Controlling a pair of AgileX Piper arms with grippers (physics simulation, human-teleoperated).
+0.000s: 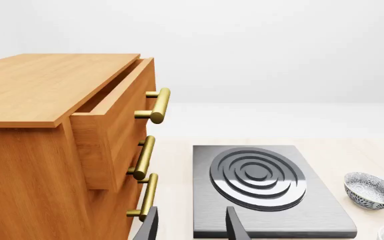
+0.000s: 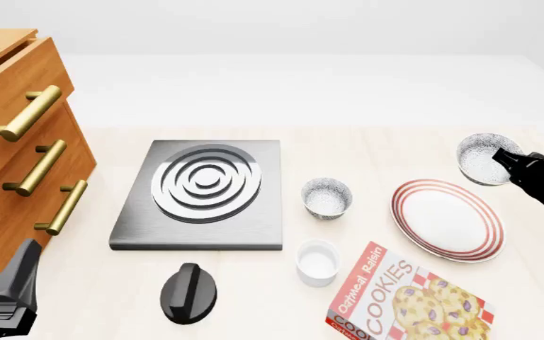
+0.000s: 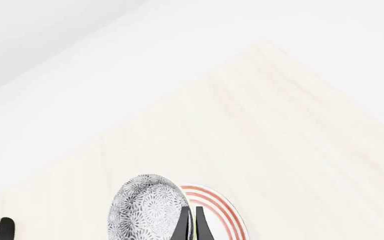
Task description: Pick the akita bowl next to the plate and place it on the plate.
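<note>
While the right gripper (image 3: 192,225) is clenching the rim of the bowl (image 2: 484,159), it is holding that bowl lifted and tilted, just past the far right edge of the plate (image 2: 447,219). In the right wrist view the fingers are pinching the rim thinly, with the bowl's speckled outside facing the camera and the plate's red rings showing behind it. A second bowl (image 2: 327,197) is sitting on the table left of the plate, with a ramekin (image 2: 317,262) nearer and a cookie box (image 2: 407,301) at the near right.

Judging from this, the carry is under way and the placing is coming next. Doing it well means bringing the bowl back over the plate's flat middle, levelling it so its base is facing down, lowering until it is resting, and only then letting go; with such a thin rim pinch, slow motion looks wise.

The left gripper (image 1: 190,225) is hanging released near the drawers (image 1: 58,145), beside the stove (image 1: 265,190).
</note>
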